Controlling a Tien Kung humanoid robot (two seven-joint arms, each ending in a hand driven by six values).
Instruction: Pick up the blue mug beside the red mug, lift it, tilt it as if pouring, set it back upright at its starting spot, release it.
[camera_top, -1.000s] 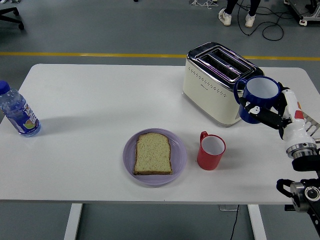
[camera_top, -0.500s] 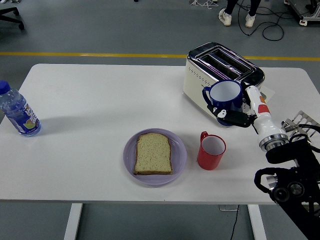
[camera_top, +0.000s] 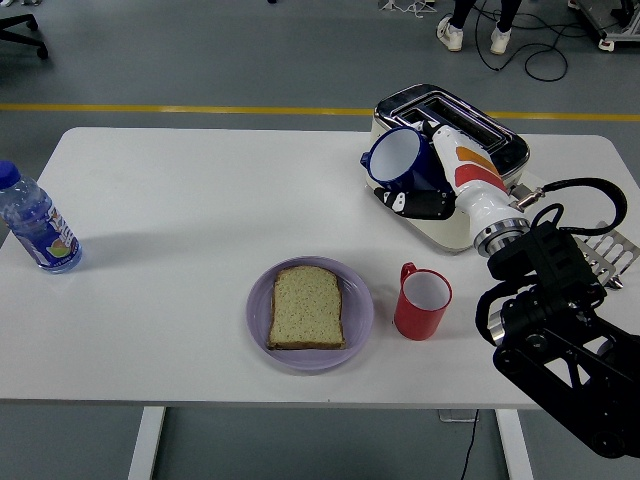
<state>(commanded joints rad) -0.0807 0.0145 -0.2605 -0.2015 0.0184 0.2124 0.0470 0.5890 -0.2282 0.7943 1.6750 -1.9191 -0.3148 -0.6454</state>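
The blue mug (camera_top: 400, 160) hangs in the air in front of the toaster, tipped over to the left so its white inside faces left and toward me. My right hand (camera_top: 432, 185) is shut on it, black fingers (camera_top: 412, 204) curled under its lower side. The red mug (camera_top: 421, 302) stands upright on the white table (camera_top: 180, 190), below and slightly right of the blue one, its handle at the left. My left arm does not show in the head view.
A cream and chrome toaster (camera_top: 455, 150) stands right behind the held mug. A purple plate (camera_top: 358, 315) with a slice of bread (camera_top: 307, 307) lies left of the red mug. A water bottle (camera_top: 34, 222) is at the table's far left edge.
My right hand has carried the blue mug leftward across the front of the toaster. The mug has gone from nearly upright to tipped over to the left, and my forearm has swung further into view.
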